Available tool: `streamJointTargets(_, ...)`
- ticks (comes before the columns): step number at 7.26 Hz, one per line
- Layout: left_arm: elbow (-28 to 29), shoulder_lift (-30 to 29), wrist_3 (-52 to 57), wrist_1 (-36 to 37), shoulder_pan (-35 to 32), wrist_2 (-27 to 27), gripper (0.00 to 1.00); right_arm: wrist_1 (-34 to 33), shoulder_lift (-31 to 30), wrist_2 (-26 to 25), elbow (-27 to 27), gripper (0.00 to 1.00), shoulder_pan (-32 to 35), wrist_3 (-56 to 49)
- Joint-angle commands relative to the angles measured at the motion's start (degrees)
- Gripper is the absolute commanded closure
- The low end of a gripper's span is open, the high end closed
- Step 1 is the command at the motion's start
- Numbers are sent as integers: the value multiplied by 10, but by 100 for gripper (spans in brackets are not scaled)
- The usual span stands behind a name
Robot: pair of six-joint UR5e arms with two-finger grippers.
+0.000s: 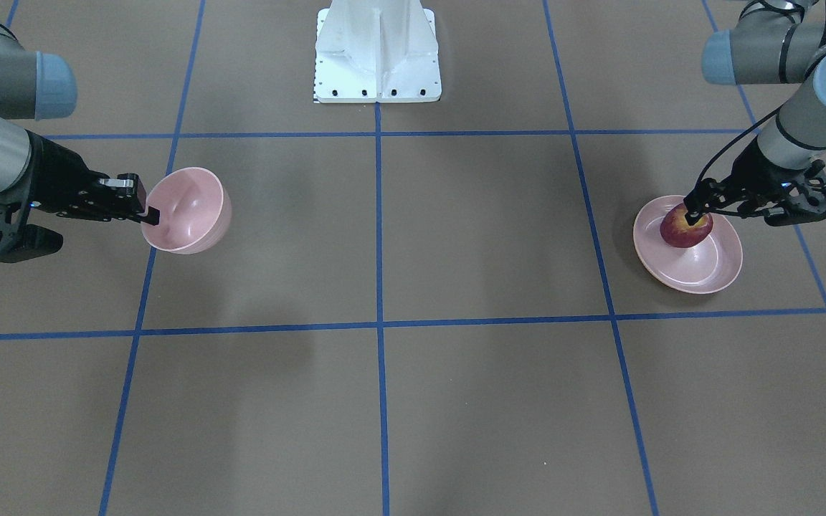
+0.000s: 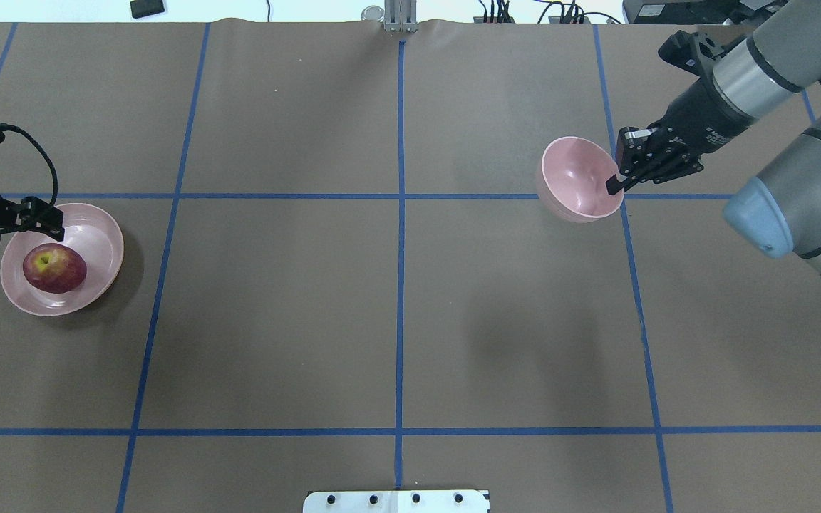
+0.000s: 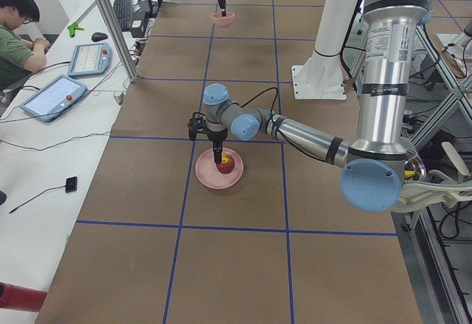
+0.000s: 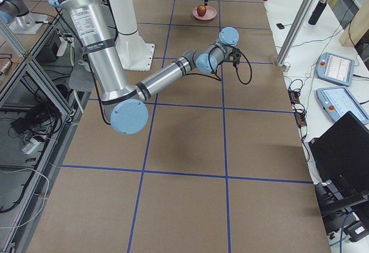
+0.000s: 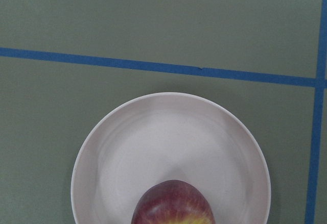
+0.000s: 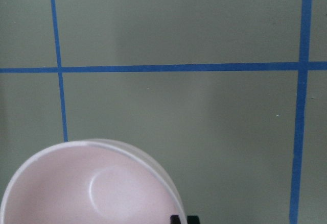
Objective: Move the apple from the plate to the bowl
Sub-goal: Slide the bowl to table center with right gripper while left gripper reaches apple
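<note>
Landmark: take every place here from the robot's white base (image 1: 377, 50), bolted at the robot's edge of the brown table (image 1: 470, 236).
Plate: you'll find the plate (image 1: 707, 271) well out to the base's left, about midway to that end of the table. It lies flat on the brown cover.
Apple: the apple (image 1: 685, 229) is on the plate, not in the bowl. It sits off-centre, in the half of the plate nearer the base's edge of the table. In your overhead view its yellow stem hollow faces up.
Left gripper: the left gripper (image 1: 692, 208) points down at the apple, its tip at the apple's top. Its fingers are spread wide open. You cannot tell whether they touch the skin.
Bowl: the bowl (image 1: 191, 208) is well out to the base's right, about as far from the base as the plate on the other side. Its mouth is open to your overhead camera. It hangs in the air, well above the table.
Right gripper: the right gripper (image 1: 149, 213) pinches the bowl's rim on the side away from the plate, one finger inside the wall and one outside.
Blue tape lines: the blue tape lines (image 1: 378, 215) grid the table, one running straight out from the base's middle.
</note>
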Motion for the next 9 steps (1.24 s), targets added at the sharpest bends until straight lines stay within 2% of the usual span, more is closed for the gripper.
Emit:
streamJointTargets(1, 7, 3, 0, -2, 24, 4, 2, -4, 25, -38, -5, 100, -33, 25)
streamJointTargets(7, 49, 0, 2, -34, 40, 9, 2, -7, 49, -97, -11, 100, -86, 49)
streamJointTargets(9, 62, -2, 0, -44, 49, 12, 2, -46, 79, -112, -9, 100, -94, 49)
